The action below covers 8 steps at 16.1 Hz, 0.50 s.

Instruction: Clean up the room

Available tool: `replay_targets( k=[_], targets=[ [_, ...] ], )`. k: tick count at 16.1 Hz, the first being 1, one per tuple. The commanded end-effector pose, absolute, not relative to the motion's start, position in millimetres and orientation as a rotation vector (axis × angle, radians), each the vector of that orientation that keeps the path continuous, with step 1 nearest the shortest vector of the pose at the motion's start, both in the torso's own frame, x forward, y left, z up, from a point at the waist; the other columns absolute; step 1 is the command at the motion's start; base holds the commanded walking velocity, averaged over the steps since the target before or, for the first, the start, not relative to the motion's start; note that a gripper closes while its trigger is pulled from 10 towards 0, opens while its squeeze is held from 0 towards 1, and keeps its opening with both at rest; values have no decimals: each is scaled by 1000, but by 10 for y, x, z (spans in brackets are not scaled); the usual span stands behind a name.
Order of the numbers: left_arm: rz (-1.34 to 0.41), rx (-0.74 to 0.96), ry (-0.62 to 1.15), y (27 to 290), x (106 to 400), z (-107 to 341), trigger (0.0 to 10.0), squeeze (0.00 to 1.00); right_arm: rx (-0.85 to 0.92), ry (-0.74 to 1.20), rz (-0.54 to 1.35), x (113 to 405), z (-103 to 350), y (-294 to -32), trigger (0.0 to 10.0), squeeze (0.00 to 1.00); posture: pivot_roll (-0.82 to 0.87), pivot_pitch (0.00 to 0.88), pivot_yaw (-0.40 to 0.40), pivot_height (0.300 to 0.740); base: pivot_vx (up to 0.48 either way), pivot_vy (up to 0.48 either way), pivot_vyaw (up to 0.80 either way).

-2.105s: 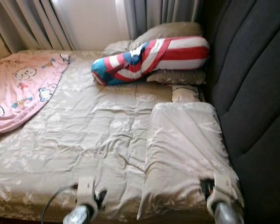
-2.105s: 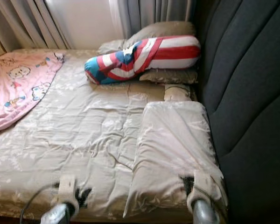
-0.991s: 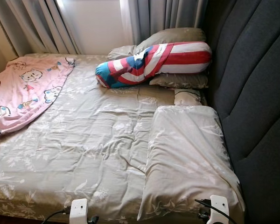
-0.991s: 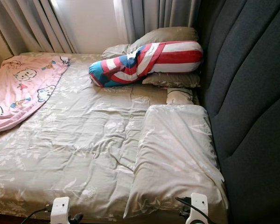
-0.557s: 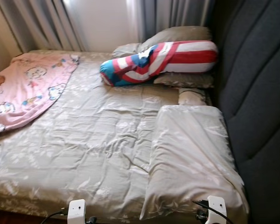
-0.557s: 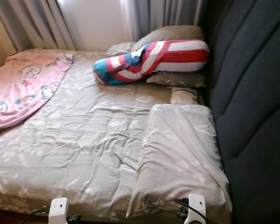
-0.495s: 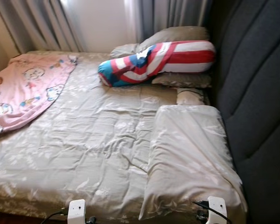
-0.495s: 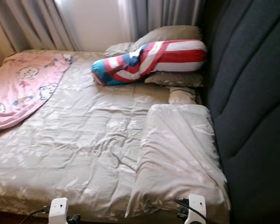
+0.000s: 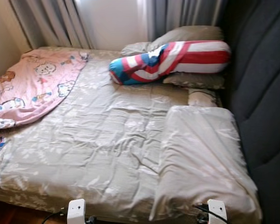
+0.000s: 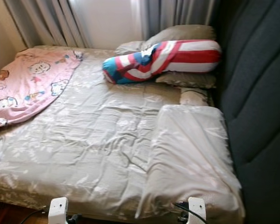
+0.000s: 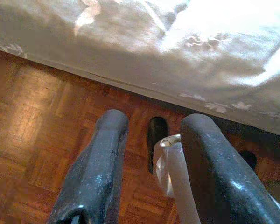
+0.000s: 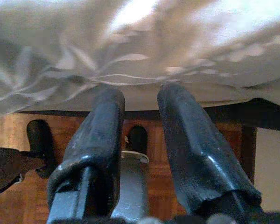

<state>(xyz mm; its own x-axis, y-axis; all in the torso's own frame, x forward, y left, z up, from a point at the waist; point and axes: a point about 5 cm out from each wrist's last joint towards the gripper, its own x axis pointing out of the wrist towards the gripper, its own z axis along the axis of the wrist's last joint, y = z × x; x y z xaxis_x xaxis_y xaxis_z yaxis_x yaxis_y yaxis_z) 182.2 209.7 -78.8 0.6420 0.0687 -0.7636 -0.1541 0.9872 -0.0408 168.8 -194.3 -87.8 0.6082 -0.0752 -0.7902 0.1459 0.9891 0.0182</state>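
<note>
A bed [image 9: 107, 140] covered by a beige leaf-print quilt [image 9: 84, 154] stands against a dark padded headboard [image 9: 263, 93] on the right. A pillow in a loose beige case lies at the near right corner. At the head end a red, white and blue striped bolster [image 9: 170, 60] lies across beige pillows [image 9: 186, 35]. A pink cartoon blanket [image 9: 32, 86] lies spread on the far left of the bed. Grey curtains [image 9: 51, 23] hang behind.

The left gripper [image 11: 149, 154] hangs below the bed edge over a wood parquet floor [image 11: 28, 135], its 2 black fingers [image 11: 98, 168] spread apart and empty. The right gripper [image 12: 140, 135] is also just under the quilt's hanging edge, its 2 fingers a little apart, pinching nothing. In the head views, 2 white wrist parts sit at the bottom edge in front of the bed.
</note>
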Motion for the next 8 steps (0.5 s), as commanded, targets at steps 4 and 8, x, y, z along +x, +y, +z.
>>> replay_targets(
  k=[4,8],
  targets=[
    [135,-107,878,2124,1785,-802,10000,0,77,939,-126,1601,-902,-2039,10000,0,-19,72,15,740,0,388,0],
    [137,-106,876,2127,1783,-802,10000,0,77,942,-136,1559,-896,-2157,10000,0,-20,73,14,740,0,379,0]
  ],
)
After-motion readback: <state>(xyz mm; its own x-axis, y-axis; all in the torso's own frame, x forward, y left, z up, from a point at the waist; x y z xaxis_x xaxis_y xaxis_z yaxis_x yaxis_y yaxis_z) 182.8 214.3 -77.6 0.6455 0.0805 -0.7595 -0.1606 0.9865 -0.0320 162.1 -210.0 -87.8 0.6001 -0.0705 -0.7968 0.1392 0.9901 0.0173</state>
